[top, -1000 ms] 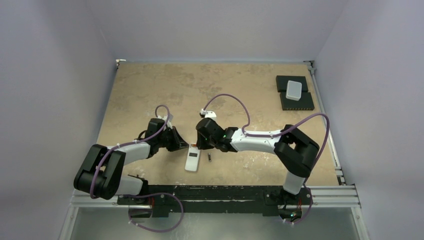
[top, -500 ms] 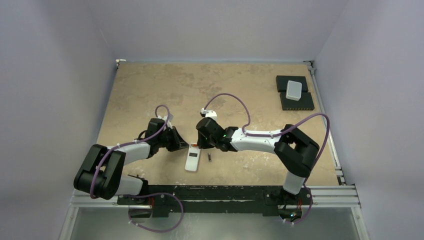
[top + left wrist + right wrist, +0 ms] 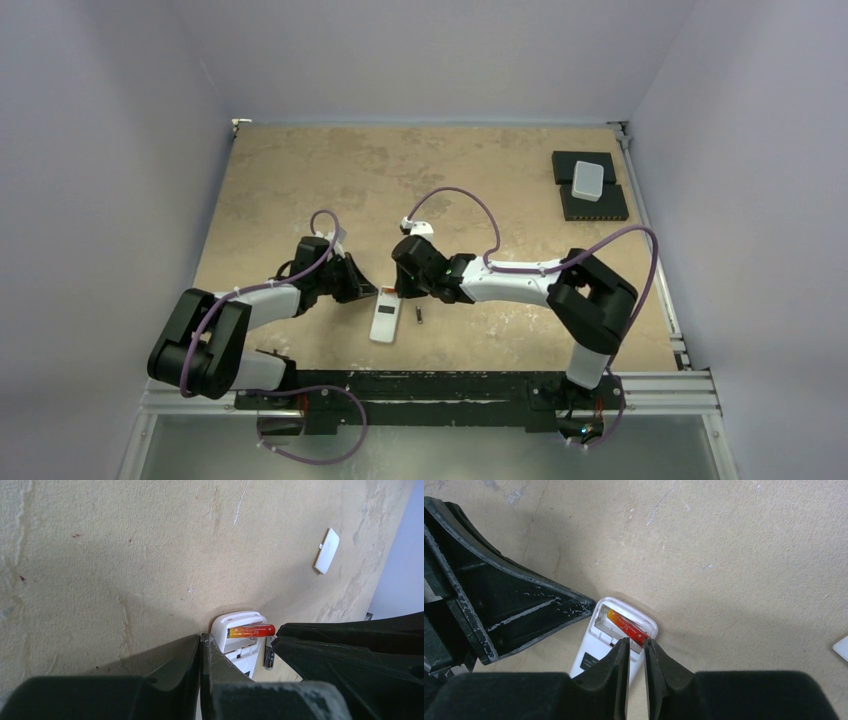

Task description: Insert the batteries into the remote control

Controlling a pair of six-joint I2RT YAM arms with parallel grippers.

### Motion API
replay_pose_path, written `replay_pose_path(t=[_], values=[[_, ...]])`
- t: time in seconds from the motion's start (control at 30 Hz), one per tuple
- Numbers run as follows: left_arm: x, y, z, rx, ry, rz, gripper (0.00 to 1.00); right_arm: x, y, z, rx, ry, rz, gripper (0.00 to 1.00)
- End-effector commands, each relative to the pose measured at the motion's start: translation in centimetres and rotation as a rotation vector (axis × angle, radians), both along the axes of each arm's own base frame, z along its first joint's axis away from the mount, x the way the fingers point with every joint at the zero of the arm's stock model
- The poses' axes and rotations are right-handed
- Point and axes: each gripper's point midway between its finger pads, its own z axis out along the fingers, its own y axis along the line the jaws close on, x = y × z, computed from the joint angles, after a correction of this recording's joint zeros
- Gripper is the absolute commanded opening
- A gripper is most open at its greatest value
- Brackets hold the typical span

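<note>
Shows remote control [image 3: 384, 322] by table's [image 3: 300, 180] near edge, braced by shut left pincer [image 3: 200, 647] against narrowed right pincer [image 3: 636, 647], probably seating a battery [image 3: 625, 625]; grip unclear.

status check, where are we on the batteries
Left gripper shut, tip at the remote control. Right gripper nearly shut at the end of the battery lying in the remote; grip unclear. Second battery loose beside the remote; nothing blocking.
</note>
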Motion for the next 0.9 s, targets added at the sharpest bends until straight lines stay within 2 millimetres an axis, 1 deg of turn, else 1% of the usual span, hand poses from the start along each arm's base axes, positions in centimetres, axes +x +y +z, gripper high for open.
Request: replay_pose_path(t=[0.0,0.2,0.53,0.87], values=[[0.7,-0.4,0.8,-0.012,-0.050,-0.026,0.02,0.6,0.9,0.8,0.027,-0.007,-0.009,0.24],[0.8,-0.5,0.9,-0.013,-0.053,-0.026,0.02,0.5,1.1,0.8,0.035,-0.003,-0.003,0.22],[0.8,-0.6,0.9,-0.018,-0.052,-0.028,0.02,0.5,1.7,0.7,0.053,0.005,0.012,0.15],[0.7,-0.9,0.8,-0.028,-0.046,-0.040,0.02,0.6,2.4,0.5,0.061,0.011,0.021,0.13]])
